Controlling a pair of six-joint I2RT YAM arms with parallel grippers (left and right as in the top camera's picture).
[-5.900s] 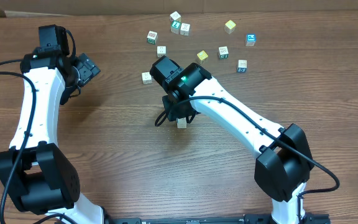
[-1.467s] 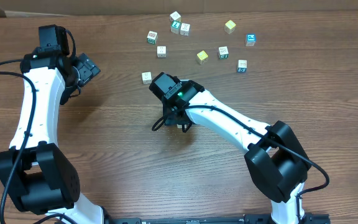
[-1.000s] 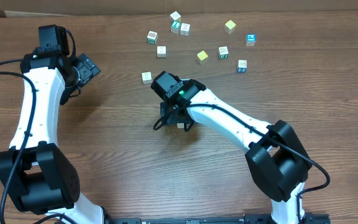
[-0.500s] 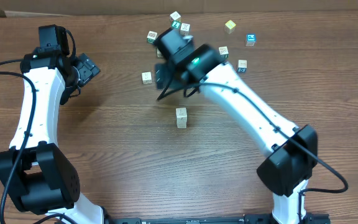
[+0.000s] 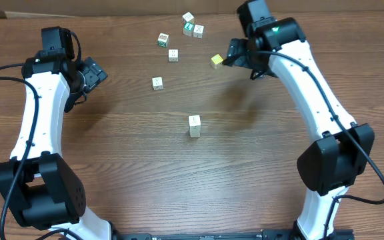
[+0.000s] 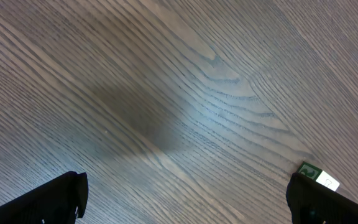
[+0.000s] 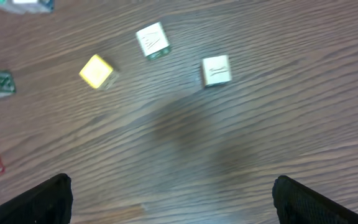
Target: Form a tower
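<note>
R gripper (image 5: 240,65): jaws wide apart, nothing btwn; hangs well beyond tower (image 5: 194,125), to its right, near yellow cube (image 5: 217,61).
L gripper (image 5: 96,73): jaws apart, empty; well left of tower.
Tower: narrow cube stack, upright on table (image 5: 112,167), clear of both arms.
Handling (est.): light, stiff wood, smooth faces, tips easily. Take any added cube by opposite flat sides & lower it square onto the top.
Cream cube (image 5: 157,83): loose, beyond tower, to its left.
Containers: none seen.
</note>
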